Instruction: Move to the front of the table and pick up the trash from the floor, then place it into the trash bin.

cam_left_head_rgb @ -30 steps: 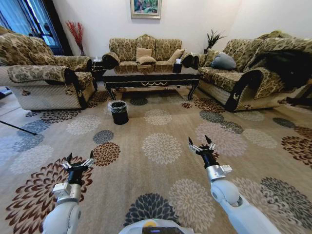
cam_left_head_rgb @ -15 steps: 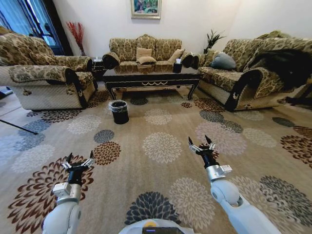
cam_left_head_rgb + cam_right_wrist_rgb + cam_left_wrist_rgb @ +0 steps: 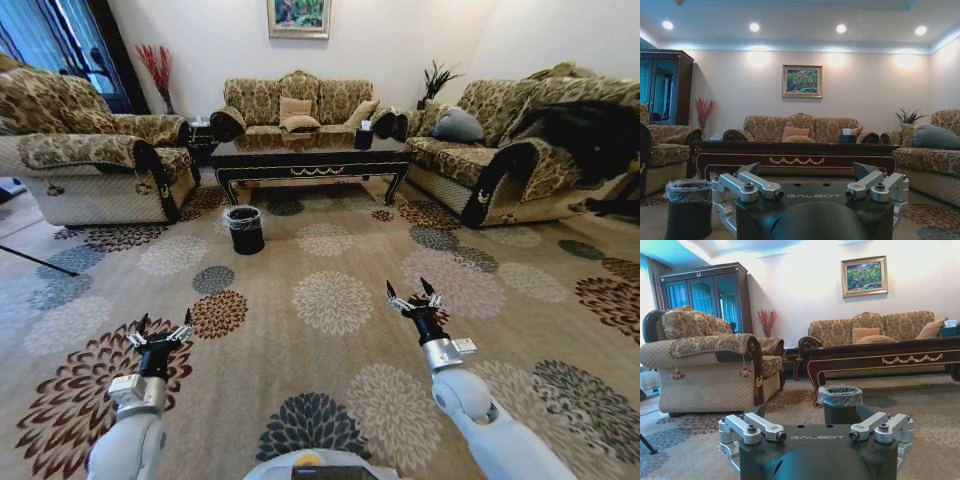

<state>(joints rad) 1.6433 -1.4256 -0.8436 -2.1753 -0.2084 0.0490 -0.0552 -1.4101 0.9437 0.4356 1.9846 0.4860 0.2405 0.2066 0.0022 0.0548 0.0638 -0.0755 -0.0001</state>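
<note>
The dark glossy table [image 3: 310,158] stands across the room between the sofas. It also shows in the left wrist view [image 3: 880,352] and the right wrist view [image 3: 795,150]. The black trash bin [image 3: 244,230] with its crinkled liner stands on the carpet before the table's left corner, and shows as a bin [image 3: 840,397] and a bin [image 3: 687,207] from the wrists. The trash is out of view. My left gripper [image 3: 165,322] [image 3: 811,414] and right gripper [image 3: 408,292] [image 3: 808,170] hang low over the carpet, far short of the bin, both open and empty.
A patterned sofa [image 3: 90,160] flanks the left. Another sofa [image 3: 300,100] stands behind the table, and a third sofa [image 3: 520,140] with a dark cloth on it is at the right. A thin black rod [image 3: 35,262] lies at the left edge. Flowered carpet [image 3: 330,300] stretches ahead.
The whole head picture has shifted very slightly, so the camera moved a little. Both arms keep the same pose and both grippers stay open.
</note>
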